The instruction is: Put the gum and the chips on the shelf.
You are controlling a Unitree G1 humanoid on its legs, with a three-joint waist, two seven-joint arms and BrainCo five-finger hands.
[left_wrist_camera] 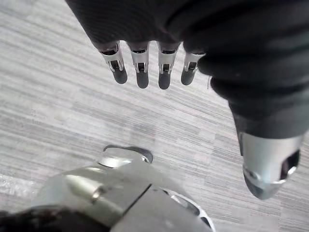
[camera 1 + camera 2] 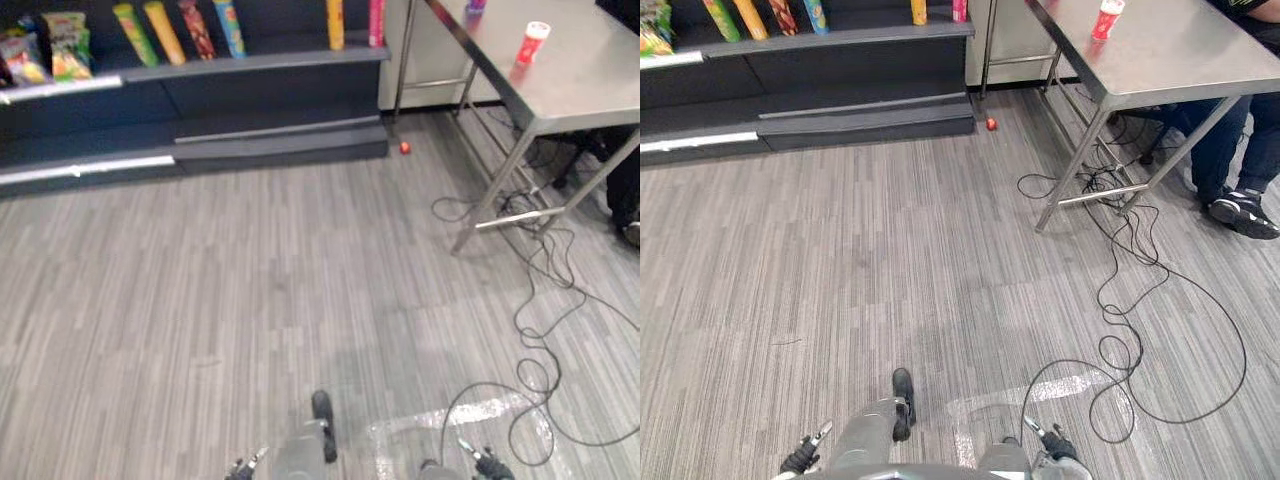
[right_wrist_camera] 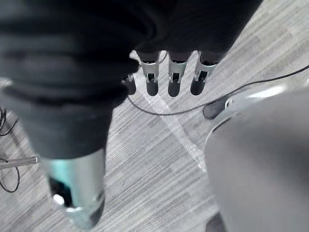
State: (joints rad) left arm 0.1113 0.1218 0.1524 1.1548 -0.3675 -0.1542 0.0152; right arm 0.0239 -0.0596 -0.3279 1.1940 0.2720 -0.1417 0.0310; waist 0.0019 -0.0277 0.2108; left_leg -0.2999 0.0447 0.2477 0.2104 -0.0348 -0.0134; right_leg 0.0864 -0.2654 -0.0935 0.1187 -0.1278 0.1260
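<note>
A red and white gum tub (image 2: 533,42) stands upright on the steel table (image 2: 590,85) at the far right, with the bottom of a purple item (image 2: 476,5) behind it. Across the floor at the far left is the dark shelf (image 2: 260,64), holding upright chip cans (image 2: 163,30) and chip bags (image 2: 65,45). My left hand (image 1: 141,76) hangs low over the floor with straight fingers and holds nothing. My right hand (image 3: 175,82) also hangs at my side, fingers straight and empty. Both hands are far from the table and the shelf.
A small red ball (image 2: 405,147) lies on the floor by the shelf's right end. The table's slanted steel legs (image 2: 495,190) stand at the right. A seated person's legs and shoe (image 2: 1242,212) show beyond the table. Grey plank floor (image 2: 250,300) stretches between me and the shelf.
</note>
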